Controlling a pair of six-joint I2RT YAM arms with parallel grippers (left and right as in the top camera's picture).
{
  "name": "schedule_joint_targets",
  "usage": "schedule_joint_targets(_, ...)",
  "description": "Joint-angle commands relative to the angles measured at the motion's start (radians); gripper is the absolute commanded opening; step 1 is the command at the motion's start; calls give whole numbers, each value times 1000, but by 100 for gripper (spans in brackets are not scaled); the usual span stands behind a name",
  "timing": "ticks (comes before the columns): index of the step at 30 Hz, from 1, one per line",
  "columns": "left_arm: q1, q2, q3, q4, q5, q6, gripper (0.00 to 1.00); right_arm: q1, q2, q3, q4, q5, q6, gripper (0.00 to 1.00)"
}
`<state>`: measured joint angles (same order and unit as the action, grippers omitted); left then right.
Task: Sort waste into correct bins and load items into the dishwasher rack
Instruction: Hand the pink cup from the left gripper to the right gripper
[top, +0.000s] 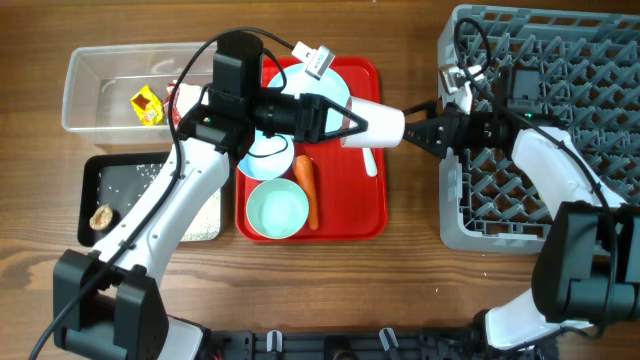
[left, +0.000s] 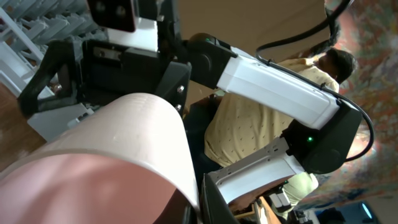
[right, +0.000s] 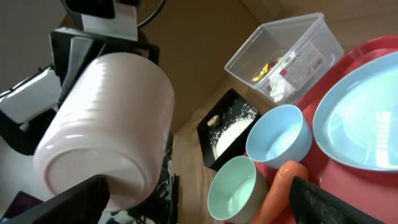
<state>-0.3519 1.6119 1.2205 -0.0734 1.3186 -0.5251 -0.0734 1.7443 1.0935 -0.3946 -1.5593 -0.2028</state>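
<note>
The pale pink cup (top: 380, 125) hangs on its side at the centre of the overhead frame, above the right edge of the red serving tray (top: 375, 215), with its mouth to the left and its base to the right. Its wall is smooth and glossy, ringed with faint shallow ridges, and its round base has a softly rounded edge. The left gripper (top: 352, 122) is clamped on the cup at the rim. The right gripper (top: 410, 130) faces the base, its dark fingers (right: 68, 202) spread wide and gripping nothing; I cannot tell whether they touch the cup.

On the glossy tray lie a tapered orange carrot (top: 306, 190), a round light blue bowl (top: 277, 212), a light blue plate (top: 338, 92) and a white spoon (top: 370, 160). The grey pegged dishwasher rack (top: 480, 220) fills the right of the frame on the wood-grain tabletop (top: 410, 290). At upper left stands a clear plastic tub (top: 80, 110). Below it, a shallow black tray (top: 92, 190) holds white rice grains (top: 205, 215).
</note>
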Motion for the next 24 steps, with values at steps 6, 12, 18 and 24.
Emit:
schedule_joint_targets(6, -10, 70, 10, 3, -8, 23, 4, 16, -143, -1, 150, -63, 206, 98)
schedule_joint_targets(12, -8, 70, 10, 25, -7, 23, 4, 42, -143, -1, 178, -63, 231, 99)
schedule_joint_targets(18, 3, 70, 10, 37, -6, 12, 4, 46, -143, -2, 169, -63, 230, 99)
schedule_joint_targets(24, 14, 70, 10, 165, 1, -83, 4, 99, -143, -2, 173, -14, 229, 98)
